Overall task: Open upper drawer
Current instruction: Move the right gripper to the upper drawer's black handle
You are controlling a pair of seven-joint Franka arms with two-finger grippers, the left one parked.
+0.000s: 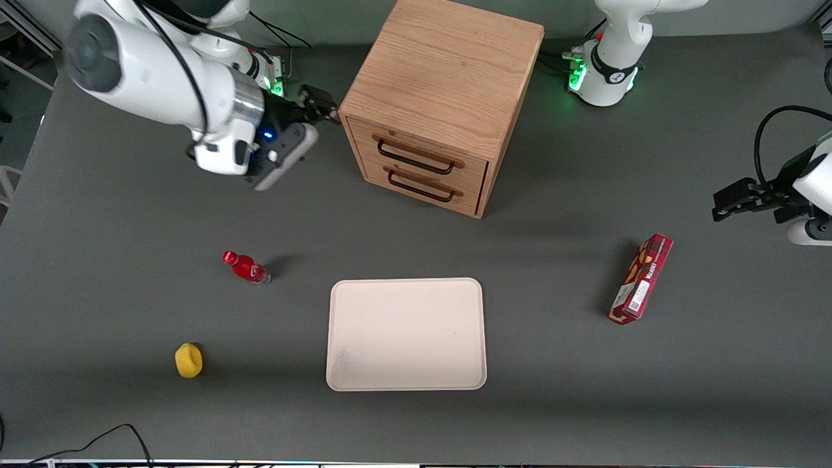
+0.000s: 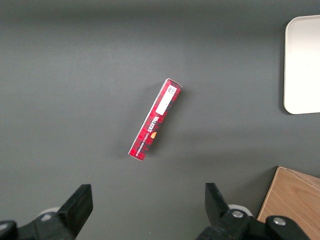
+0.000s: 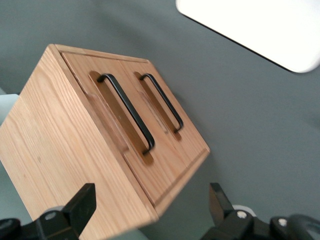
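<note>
The oak cabinet (image 1: 448,71) stands at the back middle of the table. Its upper drawer (image 1: 421,153) is shut, with a wide black bar handle (image 1: 416,158). The identical lower drawer (image 1: 426,185) under it is also shut. My right gripper (image 1: 322,107) hovers beside the cabinet's top corner, toward the working arm's end, with its fingers close to the wood. The right wrist view shows the upper drawer's handle (image 3: 126,112), the lower drawer's handle (image 3: 162,102), and my gripper (image 3: 151,205) open and empty, apart from both handles.
A cream tray (image 1: 406,335) lies in front of the cabinet, nearer the front camera. A red bottle (image 1: 246,268) and a yellow object (image 1: 188,360) lie toward the working arm's end. A red box (image 1: 641,279) lies toward the parked arm's end.
</note>
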